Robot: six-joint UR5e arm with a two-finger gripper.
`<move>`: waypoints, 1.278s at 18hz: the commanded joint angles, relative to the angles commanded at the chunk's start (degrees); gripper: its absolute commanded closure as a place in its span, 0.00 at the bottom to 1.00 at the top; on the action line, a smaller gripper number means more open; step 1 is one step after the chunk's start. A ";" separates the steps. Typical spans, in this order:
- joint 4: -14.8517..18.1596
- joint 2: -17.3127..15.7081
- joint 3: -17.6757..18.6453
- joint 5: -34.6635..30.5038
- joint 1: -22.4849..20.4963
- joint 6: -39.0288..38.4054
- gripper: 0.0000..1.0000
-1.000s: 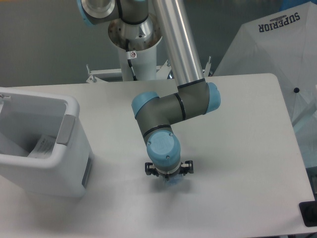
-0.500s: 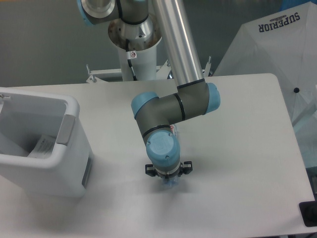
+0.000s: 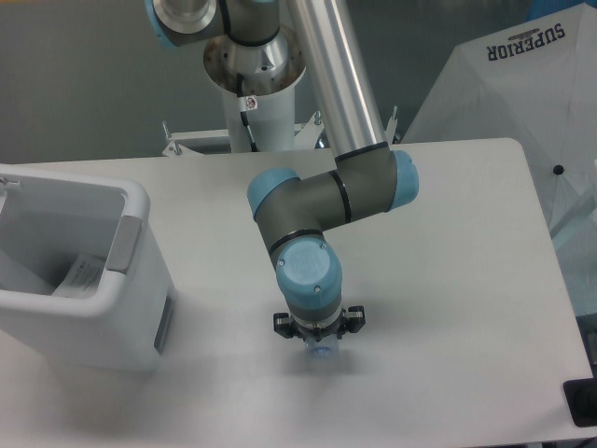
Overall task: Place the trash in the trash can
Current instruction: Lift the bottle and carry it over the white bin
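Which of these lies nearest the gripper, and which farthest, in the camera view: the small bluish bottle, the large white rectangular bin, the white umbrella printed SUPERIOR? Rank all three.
1. Small bluish plastic bottle: directly under the gripper, mostly hidden by it.
2. Large white rectangular plastic bin: at the table's left side.
3. White umbrella printed SUPERIOR: beyond the table's far right corner.

one fixed camera, high above the table, angled down toward the arm's base.

Silver tube link gleaming up top, grey elbow housings with pale blue round caps. White pedestal base, a black cable running down it. Small black gripper brackets peek beneath the wrist.
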State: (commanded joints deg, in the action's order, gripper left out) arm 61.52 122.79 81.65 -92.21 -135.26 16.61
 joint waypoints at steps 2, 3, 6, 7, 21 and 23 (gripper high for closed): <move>0.00 -0.88 -1.23 1.32 -0.53 -0.18 0.40; 0.00 -1.49 -1.93 2.28 -0.62 -0.61 0.40; 0.00 -3.25 -3.87 6.23 -1.67 -1.41 0.40; 0.00 -4.21 -4.48 8.16 -1.76 -1.49 0.40; -3.42 -12.83 -12.92 32.86 -2.90 -2.90 0.40; -4.30 -14.50 -12.92 36.38 -2.73 -2.90 0.40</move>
State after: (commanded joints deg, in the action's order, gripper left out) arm 57.22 108.29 68.73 -55.83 -137.99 13.71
